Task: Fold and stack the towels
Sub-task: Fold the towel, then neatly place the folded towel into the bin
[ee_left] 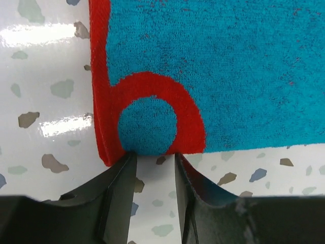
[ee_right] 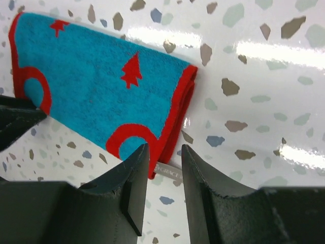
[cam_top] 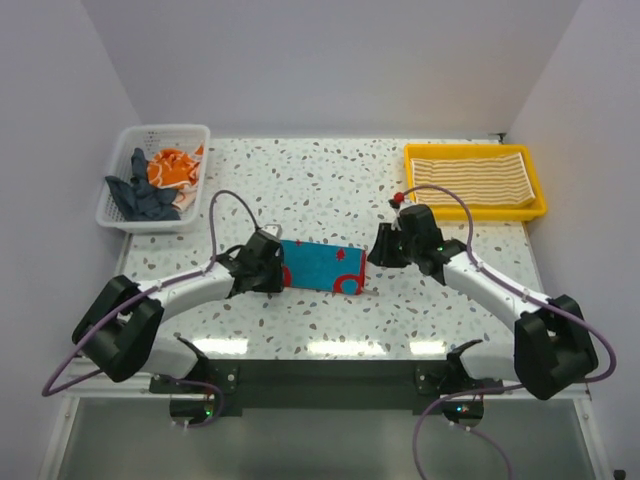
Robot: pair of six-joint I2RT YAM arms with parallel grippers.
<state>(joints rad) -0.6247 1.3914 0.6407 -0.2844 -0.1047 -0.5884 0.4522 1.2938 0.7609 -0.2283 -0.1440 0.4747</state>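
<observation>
Left gripper (ee_left: pixel 155 154) sat with jaws part open: narrow gap, only bare table between the tips, nothing held. Its tips were right at the edge of the teal towel (ee_left: pixel 213 66), just below a red ring mark. Right gripper (ee_right: pixel 164 146) was also part open, over the towel's opposite end at the red-bordered corner, with a white label (ee_right: pixel 170 173) visible through the gap and no grip on anything. Teal towel lay flat and folded on the speckled table (cam_top: pixel 300 180) between the two grippers, doubled layers showing at the right-hand end. Tan-and-white striped towel (cam_top: pixel 470 178) lay flat in the yellow tray (cam_top: pixel 475 213), far right. Orange towel (cam_top: pixel 170 168) and dark blue-grey towel (cam_top: pixel 140 195) were crumpled in the white basket (cam_top: pixel 150 130), far left.
</observation>
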